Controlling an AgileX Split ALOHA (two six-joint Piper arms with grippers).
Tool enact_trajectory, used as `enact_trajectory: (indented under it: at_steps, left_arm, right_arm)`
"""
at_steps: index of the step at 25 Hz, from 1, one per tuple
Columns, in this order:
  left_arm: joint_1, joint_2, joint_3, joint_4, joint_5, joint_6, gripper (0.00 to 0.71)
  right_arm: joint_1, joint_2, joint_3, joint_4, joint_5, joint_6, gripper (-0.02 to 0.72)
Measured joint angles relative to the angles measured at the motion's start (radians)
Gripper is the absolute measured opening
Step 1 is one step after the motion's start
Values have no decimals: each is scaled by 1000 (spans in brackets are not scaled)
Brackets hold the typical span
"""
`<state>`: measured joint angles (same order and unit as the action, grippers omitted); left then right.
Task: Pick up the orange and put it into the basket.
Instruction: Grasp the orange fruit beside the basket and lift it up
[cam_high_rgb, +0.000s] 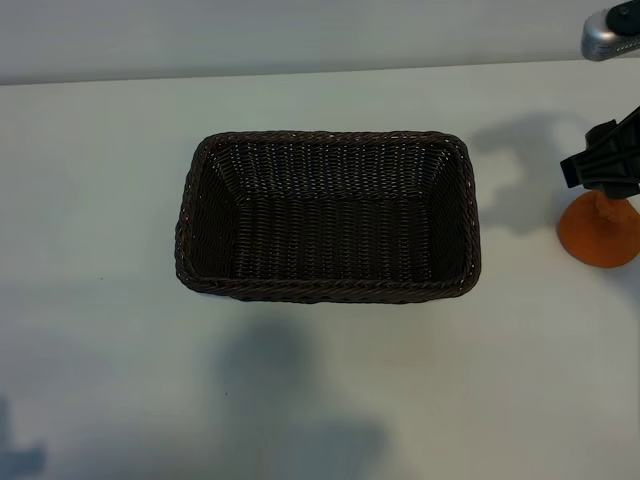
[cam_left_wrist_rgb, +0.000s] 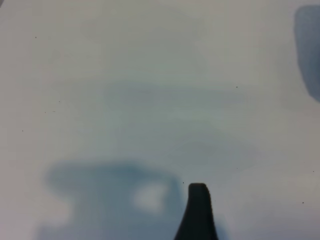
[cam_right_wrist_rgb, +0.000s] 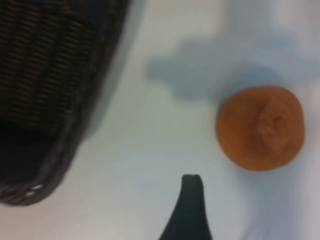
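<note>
My left fingers (cam_left_wrist_rgb: 197, 210) are out of the overhead frame; in my left wrist view one dark fingertip hangs over bare pale surface (cam_left_wrist_rgb: 125, 75) and nothing lies near it. They stand spread and empty, parked out of the way because this job needs only one arm.

At the middle of the exterior frame sits the rectangular dark brown woven wicker basket (cam_high_rgb: 327, 290), braided rim up, hollow open and nothing in it, ready to take the fruit from above.

At the far right edge, level with the basket's middle, the small round bright-orange orange (cam_high_rgb: 598, 232) rests on the surface, well apart from the basket's right rim. My right fingers (cam_high_rgb: 603, 160) are poised right above it, black and angled steeply down, partly covering its top in that view. They are released wide and grasp nothing; I judge the spread is there to straddle the fruit. From my right wrist view the orange (cam_right_wrist_rgb: 260, 127) shows its puckered stem end, with one fingertip (cam_right_wrist_rgb: 190, 200) just beside it, apparently not touching, though the blur leaves that unsure. The basket corner (cam_right_wrist_rgb: 55, 125) lies across that frame's left.
</note>
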<state>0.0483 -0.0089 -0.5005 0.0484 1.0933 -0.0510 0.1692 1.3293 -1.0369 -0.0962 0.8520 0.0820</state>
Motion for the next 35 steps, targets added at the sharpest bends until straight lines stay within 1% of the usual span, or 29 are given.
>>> enact_trajectory:
  at_steps: [2, 4, 9, 12, 14, 17, 19, 21, 23, 25, 27, 29, 35]
  left_arm:
    - [0, 0, 0, 0, 0, 0, 592]
    - [0, 0, 0, 0, 0, 0, 592]
    - [0, 0, 0, 0, 0, 0, 592]
    - [0, 0, 0, 0, 0, 0, 592]
    - [0, 0, 0, 0, 0, 0, 592]
    - [0, 0, 0, 0, 0, 0, 592]
    - [0, 0, 0, 0, 0, 0, 592]
    - [0, 0, 0, 0, 0, 0, 592]
    - [0, 0, 0, 0, 0, 0, 592]
    - [0, 0, 0, 0, 0, 0, 592]
    - [0, 0, 0, 0, 0, 0, 592]
    - [0, 0, 0, 0, 0, 0, 592]
    - [0, 0, 0, 0, 0, 0, 592]
  right_arm:
    - [0, 42, 0, -20, -8, 19, 606]
    - [0, 83, 0, -45, -29, 52, 606]
    - [0, 186, 0, -120, -71, 180, 606]
    - [0, 233, -1, -183, -93, 278, 606]
    - [-2, 254, -1, -227, -117, 330, 606]
    - [-34, 276, -1, -242, -146, 380, 604]
    - [-60, 294, -1, -241, -155, 384, 604]
    - [-84, 312, -1, -223, -166, 373, 600]
    - [-104, 323, -1, -189, -177, 342, 597]
    - [-111, 331, -1, -141, -190, 306, 597]
    - [-112, 342, -1, -111, -203, 280, 597]
    - [-112, 359, -1, -101, -218, 271, 597]
    - [-112, 427, -1, -104, -240, 268, 597]
